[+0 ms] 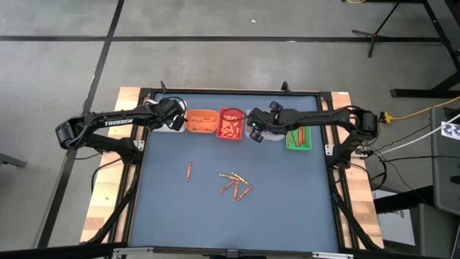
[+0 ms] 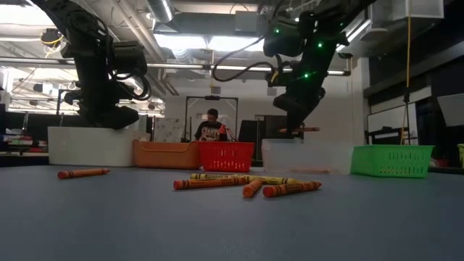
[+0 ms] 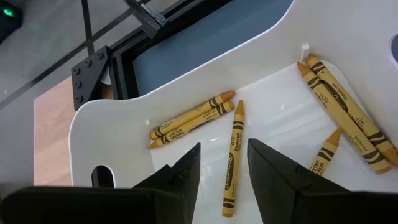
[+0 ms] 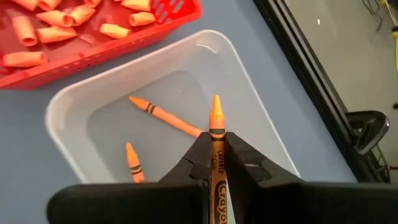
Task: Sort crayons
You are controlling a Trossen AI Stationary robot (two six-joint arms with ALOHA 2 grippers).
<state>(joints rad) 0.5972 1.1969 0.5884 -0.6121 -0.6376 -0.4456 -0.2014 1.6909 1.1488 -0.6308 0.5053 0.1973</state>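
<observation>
Grey concrete floor [image 1: 237, 21] crossed by dark lines, black stand legs [image 1: 402, 29] and a yellow cable [image 1: 417, 111] lying on it, ceiling lights [image 2: 190, 40] glowing, person [image 2: 211, 125] sitting far back beside a dark doorway [image 2: 210, 116].

One orange crayon [image 4: 216, 134] is pinched between the right pincer [image 4: 215, 144] fingers, tip forward, above the clear bin [image 4: 249, 81], where two more orange crayons [image 4: 163, 115] lie. Yellow crayons [image 3: 193, 118] rest in the white bin [image 3: 112, 124]. A loose cluster [image 1: 236, 184] and one single crayon [image 1: 189, 171] lie flat on the surface [image 1: 287, 208].
</observation>
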